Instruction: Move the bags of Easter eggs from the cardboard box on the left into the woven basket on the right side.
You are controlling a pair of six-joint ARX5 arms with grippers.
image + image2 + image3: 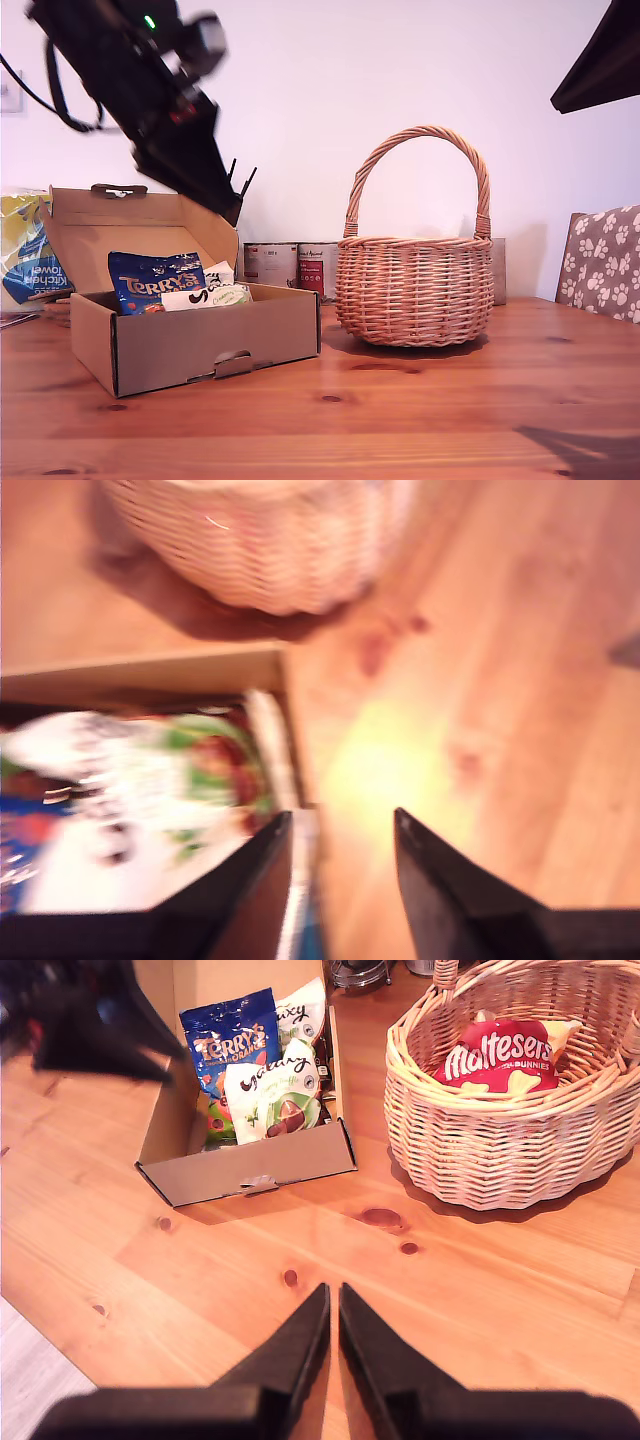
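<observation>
While first tool [340, 825] hangs over box [200, 345], exterior view's upper left, jaws apart, empty, reach step is in hand. Terry's bag [155, 282] & white bags [208, 296] in box; Maltesers bag [505, 1060] in basket [415, 290]. Second tool [333, 1300] together, idle. Next: descend, clamp a bag.

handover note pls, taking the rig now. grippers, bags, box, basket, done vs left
My first gripper: open, empty, above the cardboard box, near the box's basket-side edge.
My second gripper: jaws nearly together, holding nothing, high over bare table, away from both containers.
Done: one red Maltesers bag lies in the woven basket.
Left: the blue Terry's bag, a white Galaxy bag and another white bag behind them stay in the box; more may be hidden underneath.
Box sits at the exterior view's left, basket to its right.
</observation>
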